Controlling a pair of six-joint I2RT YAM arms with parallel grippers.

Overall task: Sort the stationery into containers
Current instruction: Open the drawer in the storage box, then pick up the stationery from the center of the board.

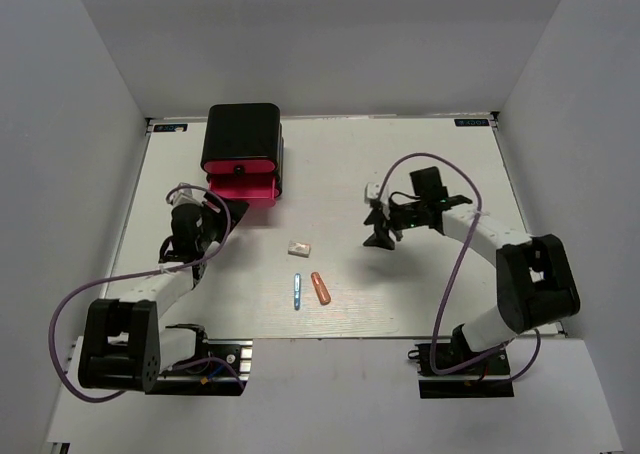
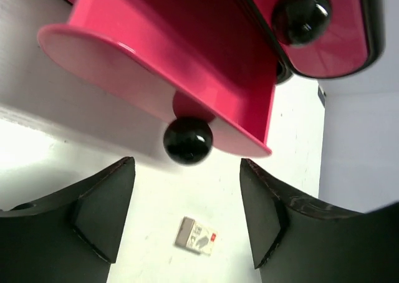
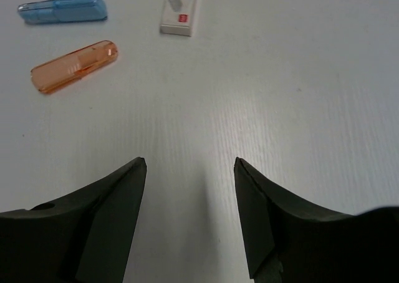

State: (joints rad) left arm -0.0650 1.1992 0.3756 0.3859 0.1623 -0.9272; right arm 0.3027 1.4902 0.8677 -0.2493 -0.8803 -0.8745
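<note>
Left gripper (image 2: pixel 187 169) gapes just off the open pink drawer (image 2: pixel 156 52).

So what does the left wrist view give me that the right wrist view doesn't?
Only the left wrist view shows the pulled-out pink drawer with its black knob, plus a second drawer front with its own knob. Only the right wrist view shows the blue pen and the orange marker, lying apart on the table. Both show the white printed box on the white tabletop.
</note>
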